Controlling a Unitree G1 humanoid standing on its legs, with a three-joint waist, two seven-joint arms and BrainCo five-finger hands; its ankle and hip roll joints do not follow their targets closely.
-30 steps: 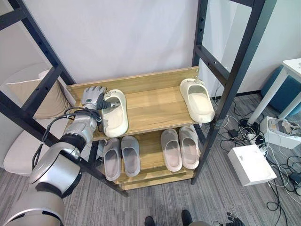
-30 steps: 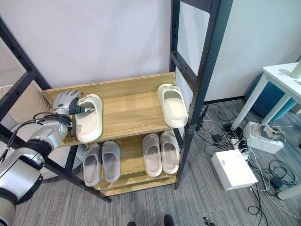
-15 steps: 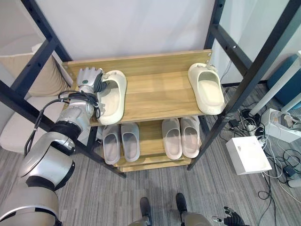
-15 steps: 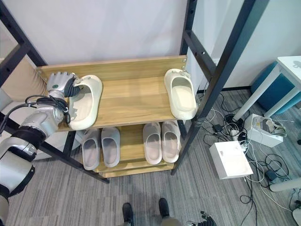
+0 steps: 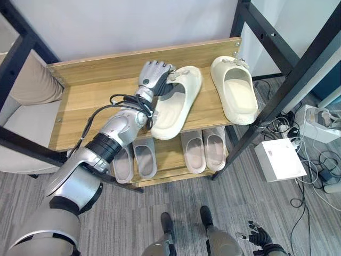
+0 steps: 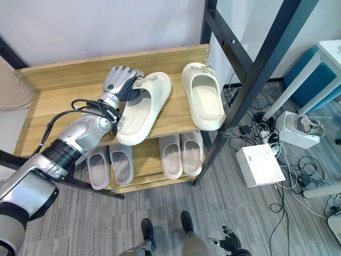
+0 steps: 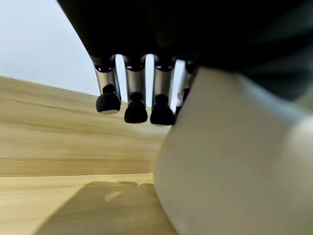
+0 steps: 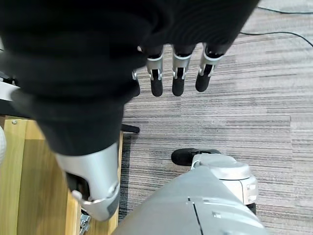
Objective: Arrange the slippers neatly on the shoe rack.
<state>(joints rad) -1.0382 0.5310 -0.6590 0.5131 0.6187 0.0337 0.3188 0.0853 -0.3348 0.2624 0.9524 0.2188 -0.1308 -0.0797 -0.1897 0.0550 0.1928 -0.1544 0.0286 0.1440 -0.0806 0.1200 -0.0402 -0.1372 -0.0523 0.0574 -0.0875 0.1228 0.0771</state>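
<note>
**A:** Big change from half a second ago. The left robot hand (image 5: 154,74) was parked at the 9 o'clock end of the upper wooden shelf (image 5: 93,101) of the black-framed shoe rack. Now it's over past the middle, and the cream foam slipper (image 5: 174,105) it's holding came along with it.

**B:** Still gripping it?

**A:** Yep, fingers curled over the strap end. In the left wrist view the dark fingertips (image 7: 135,111) sit right by the pale slipper body (image 7: 230,161). The slipper lies tilted on the shelf, heel end toward 7 o'clock and hanging a bit over the front edge, strap end toward 1 o'clock.

**B:** And its partner?

**A:** The second cream foam slipper (image 5: 234,88) is at the 3 o'clock end of the same shelf, same spot as before as far as I can tell. The two are now near each other, closest at the far ends; earlier they were well apart. The camera has shifted as well, so the whole rack sits differently in the picture.

**B:** Lower shelf?

**A:** Pair of grey slippers (image 5: 134,160) toward 9 o'clock, pair of pale pinkish slippers (image 5: 203,149) toward 3 o'clock, lined up like before.

**B:** Right robot hand?

**A:** The right robot hand (image 5: 259,236) hangs low at about 5 o'clock over the grey carpet (image 5: 122,224), fingers relaxed and straight, holding nothing.
</note>
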